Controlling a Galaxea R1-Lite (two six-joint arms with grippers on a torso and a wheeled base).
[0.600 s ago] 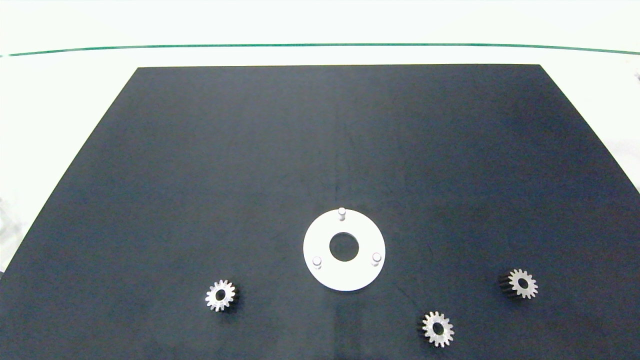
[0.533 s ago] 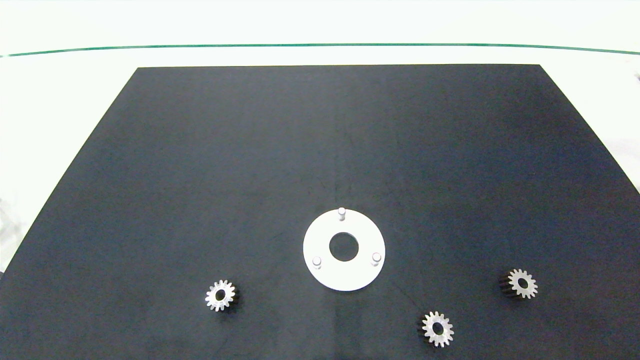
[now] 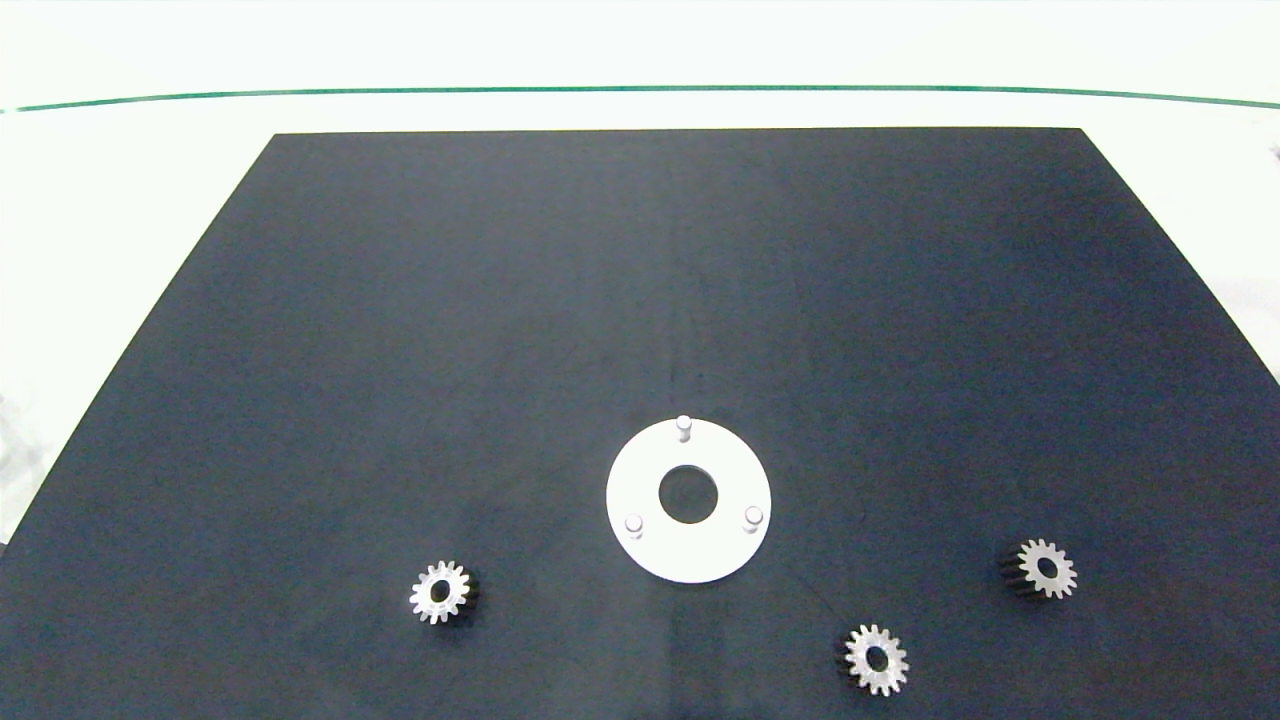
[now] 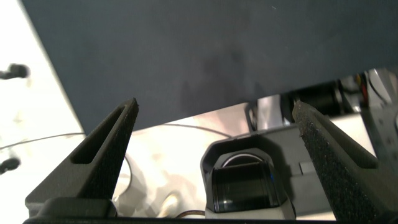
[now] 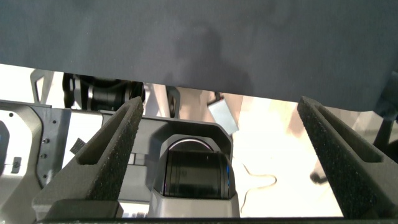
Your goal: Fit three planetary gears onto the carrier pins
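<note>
Fingers (image 4: 214,134) (image 5: 221,130) spread wide — both pairs off-mat, three planetary gears (image 3: 440,592) untouched around carrier pins (image 3: 684,426)

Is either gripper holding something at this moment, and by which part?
Nothing is held. The left gripper and right gripper are both open and empty; the three small silver metal gears lie on the black mat.

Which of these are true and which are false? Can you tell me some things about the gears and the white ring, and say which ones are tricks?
1. All three planetary gears lie on the dark mat. True.
2. One gear already sits on a pin. False: all three carrier pins are bare.
3. Two gears lie right of the white disc. True.
4. The left gripper holds a gear. False: it is open and empty, as is the right gripper.
</note>
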